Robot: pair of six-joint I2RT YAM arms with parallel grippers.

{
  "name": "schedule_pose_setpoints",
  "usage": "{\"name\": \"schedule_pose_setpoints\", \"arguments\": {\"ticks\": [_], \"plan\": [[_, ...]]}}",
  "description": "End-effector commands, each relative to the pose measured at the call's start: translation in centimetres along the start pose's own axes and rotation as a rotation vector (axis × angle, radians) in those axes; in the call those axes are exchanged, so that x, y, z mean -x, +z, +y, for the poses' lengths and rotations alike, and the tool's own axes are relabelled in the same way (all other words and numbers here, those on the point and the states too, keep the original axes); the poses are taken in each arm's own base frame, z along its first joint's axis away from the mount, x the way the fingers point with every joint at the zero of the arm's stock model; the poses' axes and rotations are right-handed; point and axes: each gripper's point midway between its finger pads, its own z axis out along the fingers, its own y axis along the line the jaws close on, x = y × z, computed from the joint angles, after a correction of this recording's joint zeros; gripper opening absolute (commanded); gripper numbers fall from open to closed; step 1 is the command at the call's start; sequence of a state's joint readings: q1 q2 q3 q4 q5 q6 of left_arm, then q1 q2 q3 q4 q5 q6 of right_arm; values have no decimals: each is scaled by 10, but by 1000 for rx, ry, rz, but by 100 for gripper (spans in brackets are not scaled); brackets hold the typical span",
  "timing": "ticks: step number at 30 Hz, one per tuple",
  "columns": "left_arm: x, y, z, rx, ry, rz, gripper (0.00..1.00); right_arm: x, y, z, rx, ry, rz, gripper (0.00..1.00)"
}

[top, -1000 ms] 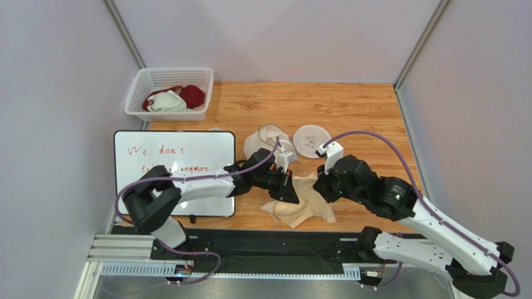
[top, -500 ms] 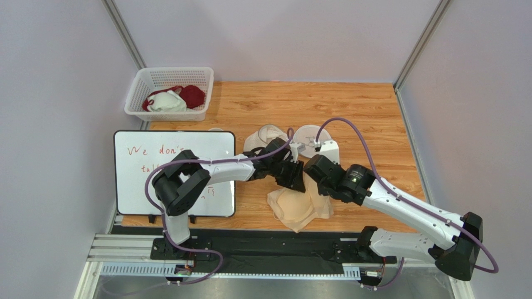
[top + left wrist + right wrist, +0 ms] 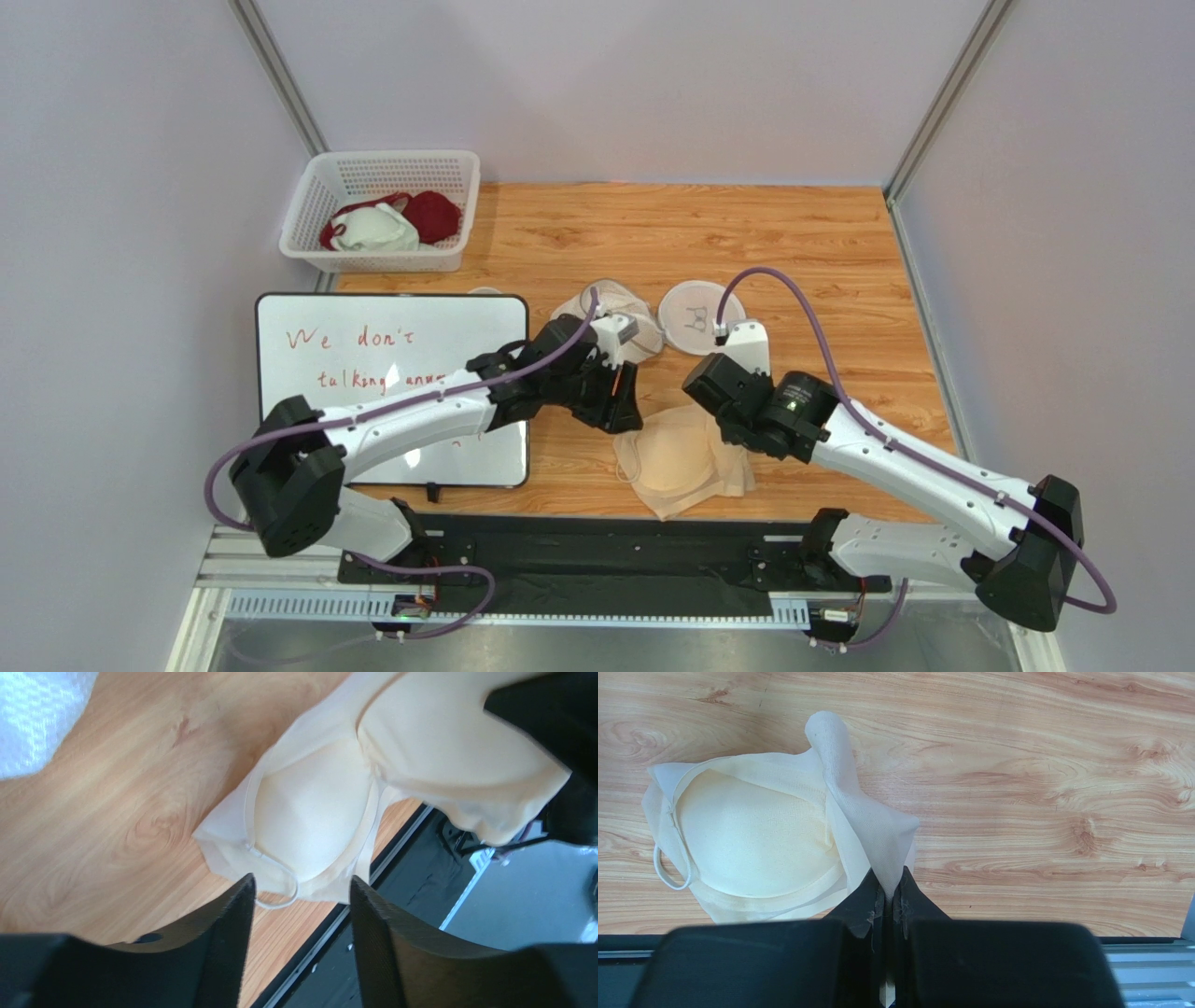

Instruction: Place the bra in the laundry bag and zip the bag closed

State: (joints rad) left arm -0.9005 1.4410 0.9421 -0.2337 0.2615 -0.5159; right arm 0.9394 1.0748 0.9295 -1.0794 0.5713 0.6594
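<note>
Bra (image 3: 680, 462) lies below my left pincer (image 3: 302, 882), parted and empty; my right pincer (image 3: 889, 889) is clamped on its fabric.

My wooden table (image 3: 786, 238) carried a white basket (image 3: 376, 258), a whiteboard (image 3: 368, 367), the laundry bag (image 3: 699, 315), and the bra (image 3: 680, 459) nearest me.

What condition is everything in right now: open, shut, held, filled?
bra: lying flat, one edge pinched up by the right gripper.
laundry bag: unzipped, halves spread apart, bra not inside.
left gripper: open, holding nothing, above the bra.
right gripper: shut on the bra.
basket: holds a dark red garment and a white garment.
whiteboard: red writing on it.
</note>
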Motion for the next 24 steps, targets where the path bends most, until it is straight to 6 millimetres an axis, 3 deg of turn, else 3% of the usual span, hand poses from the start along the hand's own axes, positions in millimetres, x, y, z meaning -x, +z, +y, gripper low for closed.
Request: {"name": "schedule_pose_setpoints", "arguments": {"ticks": [1, 6, 14, 24], "plan": [[-22, -2, 3, -30, -71, -15, 47, 6, 2, 1, -18, 28, -18, 1], [-42, 24, 13, -46, -166, -27, 26, 5, 5, 7, -9, 14, 3, 3], [-41, 53, 22, 17, -158, 3, 15, 3, 9, 20, 16, 9, 40, 9], [-56, 73, 32, 47, -165, 52, 12, -7, 9, 92, 299, 70, 124, 23]]}}
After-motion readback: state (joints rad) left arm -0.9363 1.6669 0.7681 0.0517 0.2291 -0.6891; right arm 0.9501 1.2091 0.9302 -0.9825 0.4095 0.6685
